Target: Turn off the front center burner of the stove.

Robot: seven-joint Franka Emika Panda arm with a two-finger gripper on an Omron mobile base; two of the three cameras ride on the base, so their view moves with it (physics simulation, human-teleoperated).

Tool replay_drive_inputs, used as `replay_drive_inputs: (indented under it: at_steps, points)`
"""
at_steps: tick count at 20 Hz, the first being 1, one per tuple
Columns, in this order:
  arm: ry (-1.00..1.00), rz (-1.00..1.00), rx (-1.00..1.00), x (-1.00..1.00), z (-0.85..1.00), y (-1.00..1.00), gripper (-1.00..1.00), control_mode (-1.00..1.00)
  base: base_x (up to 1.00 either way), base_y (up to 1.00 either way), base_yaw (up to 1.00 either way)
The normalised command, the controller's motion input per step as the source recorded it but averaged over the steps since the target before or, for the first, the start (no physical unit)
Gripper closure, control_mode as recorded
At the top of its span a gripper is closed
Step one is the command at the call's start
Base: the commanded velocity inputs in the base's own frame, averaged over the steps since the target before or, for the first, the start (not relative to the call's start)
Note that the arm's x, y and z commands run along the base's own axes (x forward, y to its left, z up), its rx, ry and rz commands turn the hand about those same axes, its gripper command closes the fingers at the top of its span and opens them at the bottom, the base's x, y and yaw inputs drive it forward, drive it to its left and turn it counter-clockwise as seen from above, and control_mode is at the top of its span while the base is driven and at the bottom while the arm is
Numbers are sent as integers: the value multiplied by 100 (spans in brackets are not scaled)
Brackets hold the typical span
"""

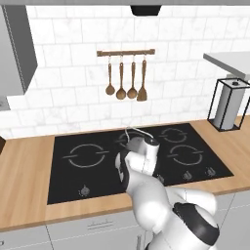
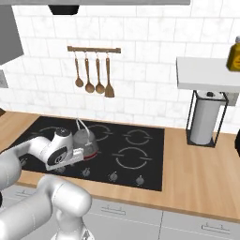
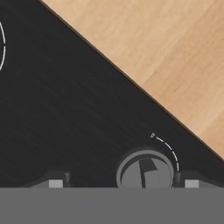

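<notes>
Jaws wide open either side of 1 knob [image 3: 145,171] on stove [image 3: 65,122]; 4 utensils [image 1: 126,80] on wall.

Four wooden utensils [image 1: 126,83] hang on a wall rail above the wooden counter [image 1: 24,176], beside a paper towel holder [image 2: 206,118].

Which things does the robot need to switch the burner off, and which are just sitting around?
Needed:
stove
knob
fingers, open either side of the knob
front center burner, glowing red

Just there:
kettle
wooden spoons
paper towel roll
</notes>
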Motion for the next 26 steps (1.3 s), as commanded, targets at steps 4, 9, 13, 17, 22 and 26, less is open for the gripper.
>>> replay_drive_inputs:
  at_steps: [4, 9, 13, 17, 22, 26]
  points:
    - [14, -100, 0, 0, -39, 0, 100, -100, 0, 0, 0]
    - [13, -100, 0, 0, -39, 0, 100, -100, 0, 0, 0]
    - [2, -100, 3, 0, -57, 0, 100, -100, 0, 0, 0]
    - [-14, -81, 17, 34, -51, -33, 100, -100, 0, 0, 0]
    - [-11, -52, 1, 32, -14, -72, 100, -100, 0, 0, 0]
    - [0, -8, 1, -11, 5, -10, 100, -100, 0, 0, 0]
